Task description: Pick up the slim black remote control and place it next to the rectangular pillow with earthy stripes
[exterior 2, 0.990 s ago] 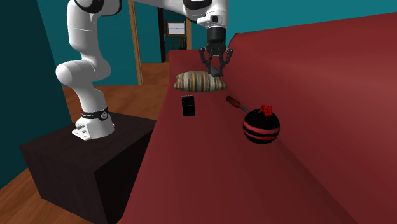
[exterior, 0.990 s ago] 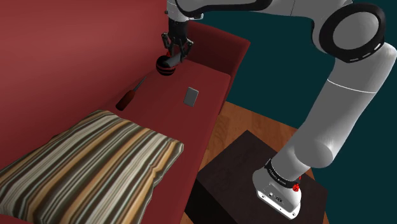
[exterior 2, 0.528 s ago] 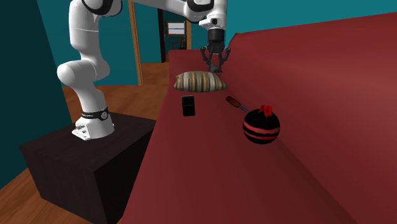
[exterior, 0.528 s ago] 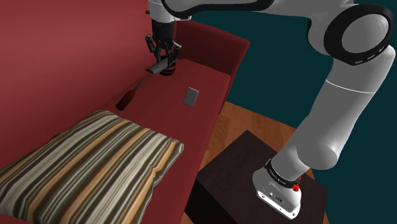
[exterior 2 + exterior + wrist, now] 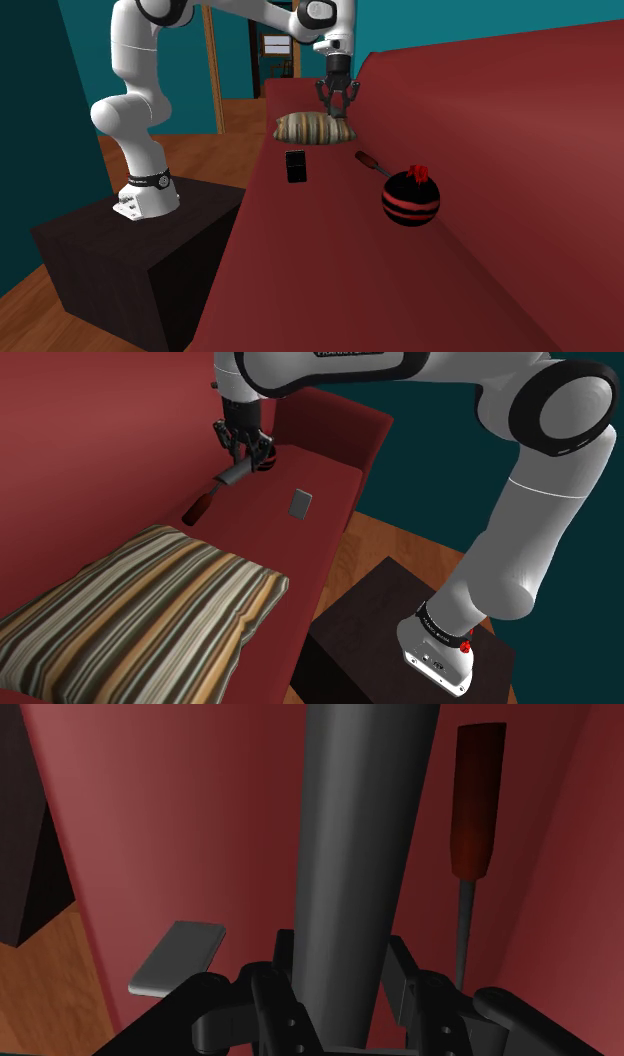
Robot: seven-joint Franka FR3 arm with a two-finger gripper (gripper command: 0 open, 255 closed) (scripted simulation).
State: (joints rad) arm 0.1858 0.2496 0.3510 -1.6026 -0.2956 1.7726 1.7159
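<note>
Black gripper (image 5: 244, 449) was clamped on the dark grey remote (image 5: 360, 834), held over the red sofa (image 5: 330, 477). Screwdriver (image 5: 476, 804) lay on one side of it, grey slab (image 5: 180, 957) on the other. Striped pillow (image 5: 150, 602) sat well apart from the gripper.

white arm (image 5: 540, 542) reaching far out, wrist bent down, tool (image 5: 245, 452) pointing down, fingers (image 5: 268, 996) clamped on dark remote (image 5: 232, 475)

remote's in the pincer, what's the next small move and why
Probably carry the remote toward the striped pillow, keeping it high. The pincer is shut on it, and the screwdriver lies on the seat between them.
</note>
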